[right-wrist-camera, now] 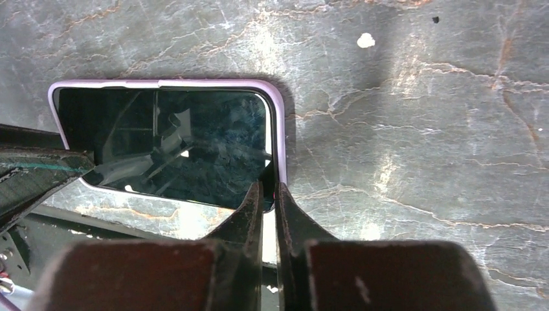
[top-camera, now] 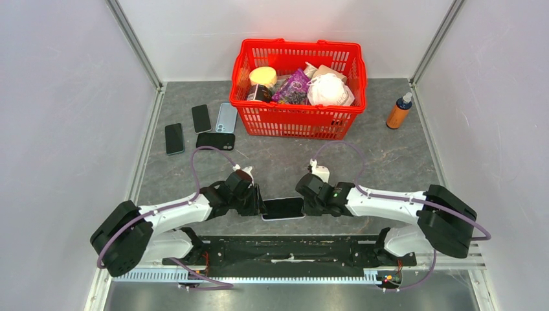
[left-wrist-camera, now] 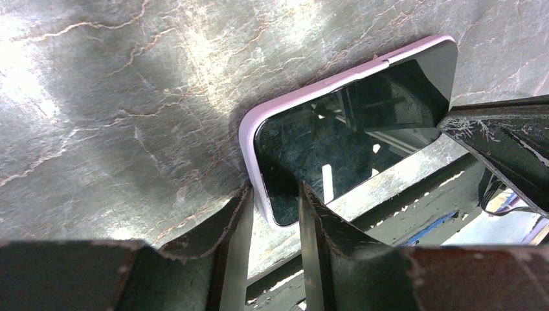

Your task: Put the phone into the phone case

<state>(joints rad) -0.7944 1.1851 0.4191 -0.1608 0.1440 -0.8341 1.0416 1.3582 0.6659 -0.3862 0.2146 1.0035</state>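
A black-screened phone (top-camera: pixel 283 208) lies flat inside a lilac phone case (left-wrist-camera: pixel 311 92) at the table's front edge, between my two grippers. My left gripper (top-camera: pixel 257 206) is at its left end; in the left wrist view its fingers (left-wrist-camera: pixel 275 194) stand apart and straddle the case's end rim, one over the screen (left-wrist-camera: pixel 349 129), one over the table. My right gripper (top-camera: pixel 304 202) is at the right end. In the right wrist view its fingers (right-wrist-camera: pixel 268 188) are nearly together, at the case's rim (right-wrist-camera: pixel 279 129) beside the screen (right-wrist-camera: pixel 175 142).
A red basket (top-camera: pixel 298 44) of groceries stands at the back centre. An orange bottle (top-camera: pixel 399 111) is to its right. Two dark phones (top-camera: pixel 174 138), a grey-blue phone (top-camera: pixel 226 117) and a black case (top-camera: pixel 215 140) lie at the back left. The table's front edge is just under the phone.
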